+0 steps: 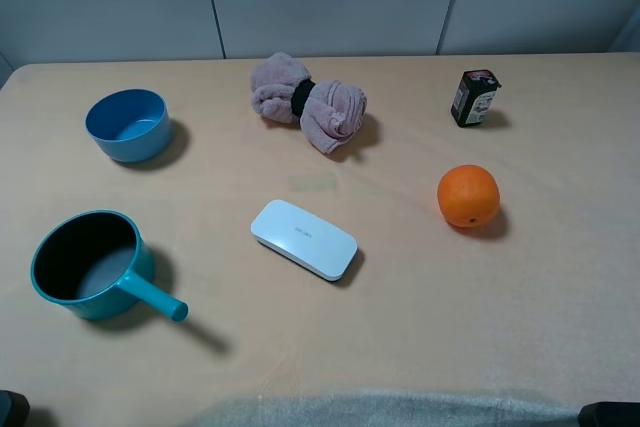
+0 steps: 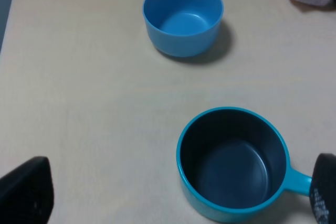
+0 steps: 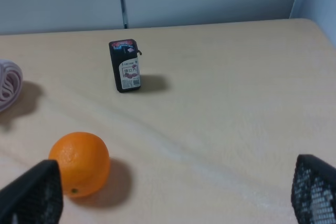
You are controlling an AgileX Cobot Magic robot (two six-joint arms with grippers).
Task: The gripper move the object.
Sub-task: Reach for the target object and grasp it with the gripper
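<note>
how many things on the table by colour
blue: 2, round blue bowl and teal saucepan with handle
pink: 1, bundled pink cloth
white: 1, flat white rounded case
orange: 1, round orange fruit
black: 1, small dark labelled container
total: 6

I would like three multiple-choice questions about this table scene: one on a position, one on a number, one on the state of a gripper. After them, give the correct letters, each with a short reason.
1. Where does the orange lie?
A. On the left half of the table
B. On the right half of the table, nearer the front edge than the dark jar
C. Lifted in the air

2. How many blue or teal open vessels stand on the table?
A. One
B. Two
C. Four

3. The right gripper is:
A. open and empty
B. shut on the orange
C. shut on the dark jar

Answers:
1 B: the high view shows it right of the middle, in front of the jar.
2 B: only the blue bowl and the teal saucepan.
3 A: the right wrist view shows its fingers far apart, with the orange free on the table.
</note>
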